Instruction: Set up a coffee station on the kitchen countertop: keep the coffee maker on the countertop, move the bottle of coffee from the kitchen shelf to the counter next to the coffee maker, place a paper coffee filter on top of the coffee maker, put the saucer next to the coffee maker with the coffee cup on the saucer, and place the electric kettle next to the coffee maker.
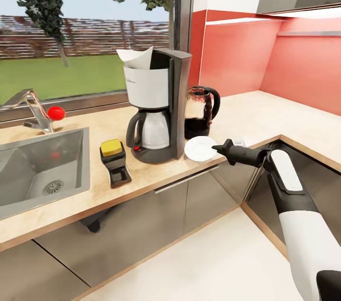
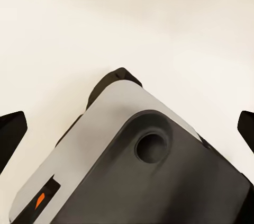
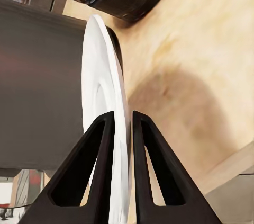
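**Saucer pinched at its rim beside the coffee maker**

Head view: the saucer (image 1: 201, 148) is being held up off the counter (image 1: 265, 116) just beside the coffee maker (image 1: 158, 104), in front of the electric kettle (image 1: 201, 110), which is standing close behind it. The right claw (image 1: 219, 148) is reaching in from the side away from the coffee maker, its tips meeting the saucer's edge. The saucer is showing as a plain white round dish, shallow, with a sunken centre. A paper coffee filter (image 1: 137, 58) is sitting in the top of the coffee maker, and the bottle of coffee (image 1: 114, 162) is standing on the machine's other side, towards the sink (image 1: 42, 168).

Left wrist view: the left claw is looking down at pale floor and a grey-and-black part of the robot (image 2: 143, 166); its dark fingertips (image 2: 10, 134) are sitting at opposite edges of the picture, so the jaws are standing wide apart and holding nothing.

Right wrist view: the right claw (image 3: 123, 123) is straddling the saucer (image 3: 100, 102) edge-on, its two black fingers (image 3: 87, 171) drawn close on either face of the thin rim; it appears to be clamped on it, though the contact itself is hard to confirm from this angle.

Handling, as a judgement: the saucer is likely stiff, light, smooth and breakable. A hold on the outer rim is the only practical one, and such a glazed lip could be slipping or tilting under a narrow pinch.
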Robot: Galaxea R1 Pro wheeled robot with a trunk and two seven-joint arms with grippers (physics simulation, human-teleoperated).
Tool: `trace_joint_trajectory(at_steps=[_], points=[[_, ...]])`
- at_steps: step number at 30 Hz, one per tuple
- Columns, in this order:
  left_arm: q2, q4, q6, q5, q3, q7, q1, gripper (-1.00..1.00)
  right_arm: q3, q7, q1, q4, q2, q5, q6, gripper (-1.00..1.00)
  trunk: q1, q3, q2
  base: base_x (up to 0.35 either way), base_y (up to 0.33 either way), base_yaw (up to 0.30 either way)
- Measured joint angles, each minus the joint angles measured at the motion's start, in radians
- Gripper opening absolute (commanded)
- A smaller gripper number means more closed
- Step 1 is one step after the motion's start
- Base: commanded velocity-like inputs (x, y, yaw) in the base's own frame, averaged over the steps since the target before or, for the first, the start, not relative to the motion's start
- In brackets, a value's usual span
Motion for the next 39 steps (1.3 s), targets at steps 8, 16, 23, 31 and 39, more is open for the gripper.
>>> trace_joint_trajectory(at_steps=[8,16,23,31,39], points=[[0.000,0.000,0.000,0.000,0.000,0.000,0.000,1.00,0.000,0.000,0.000,0.000,0.000,0.000,0.000,-1.00,0.000,-0.003,0.000,0.000,0.000,-0.032],[0.000,0.000,0.000,0.000,-0.001,0.000,0.000,1.00,0.000,0.000,0.000,-0.001,0.000,0.000,0.000,-1.00,0.000,-0.004,0.000,0.008,-0.014,-0.010],[0.000,0.000,0.000,0.000,0.000,0.000,0.000,1.00,0.000,0.000,0.000,-0.001,0.000,0.000,0.000,-1.00,0.000,-0.004,0.000,0.035,-0.059,-0.001],[0.000,0.000,0.000,0.000,0.000,0.000,0.000,1.00,0.000,0.000,0.000,-0.001,0.000,0.000,0.000,-1.00,0.000,-0.004,0.000,0.002,-0.003,0.000],[0.000,0.000,0.000,0.000,0.000,0.000,0.000,1.00,0.000,-0.001,0.000,-0.001,0.000,0.000,0.000,-1.00,0.000,-0.004,0.000,0.000,0.000,0.000]])
